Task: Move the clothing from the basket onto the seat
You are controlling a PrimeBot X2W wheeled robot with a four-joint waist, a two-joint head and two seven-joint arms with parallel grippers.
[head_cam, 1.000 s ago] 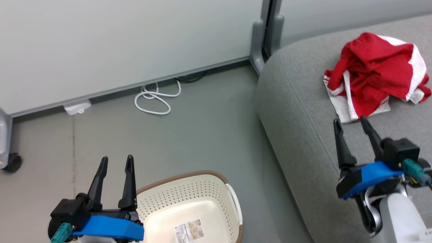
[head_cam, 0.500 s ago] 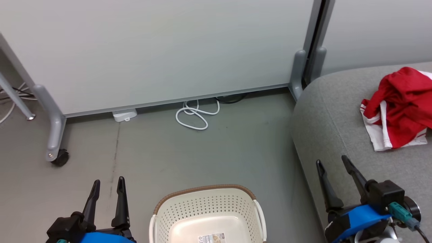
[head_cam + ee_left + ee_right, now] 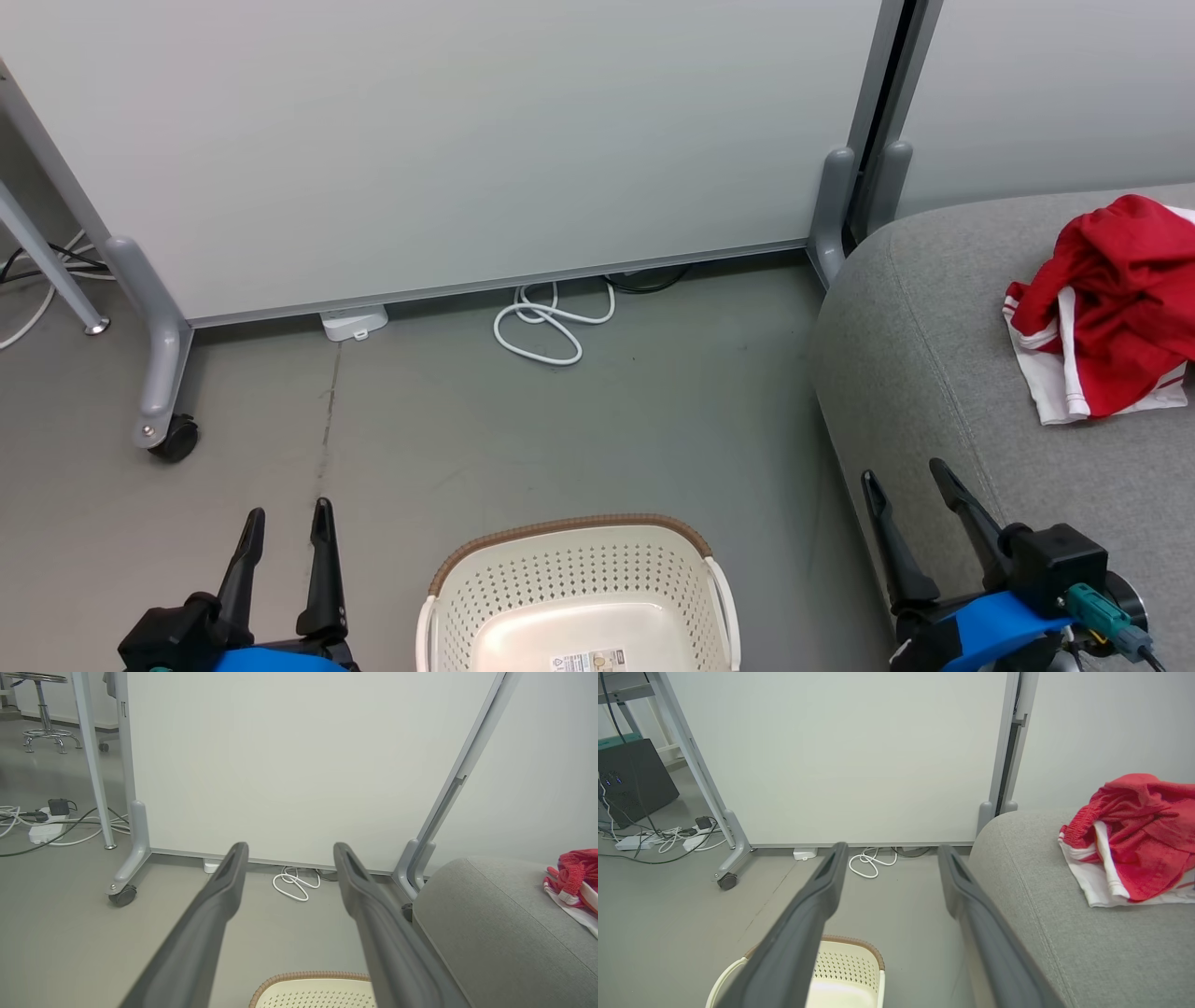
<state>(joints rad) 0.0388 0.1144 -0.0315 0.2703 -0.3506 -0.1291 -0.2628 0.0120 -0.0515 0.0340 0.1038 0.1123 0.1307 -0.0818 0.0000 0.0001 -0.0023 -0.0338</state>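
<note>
The red clothing with white trim lies crumpled on the grey seat at the right; it also shows as the clothing on the seat and the clothing on the seat. The cream basket with a brown rim sits on the floor at the bottom centre, holding only a paper label; the basket and basket show in the wrist views. My left gripper is open left of the basket. My right gripper is open over the seat's near edge, empty.
A white partition panel on grey castor feet stands behind. A coiled white cable and a white adapter lie on the grey floor at its base. More cables and a power strip lie far left.
The head camera has swung left and tilted, shifting the whole picture: seat and clothing slid right, basket toward centre. Both grippers sit lower in the view, still open and empty.
</note>
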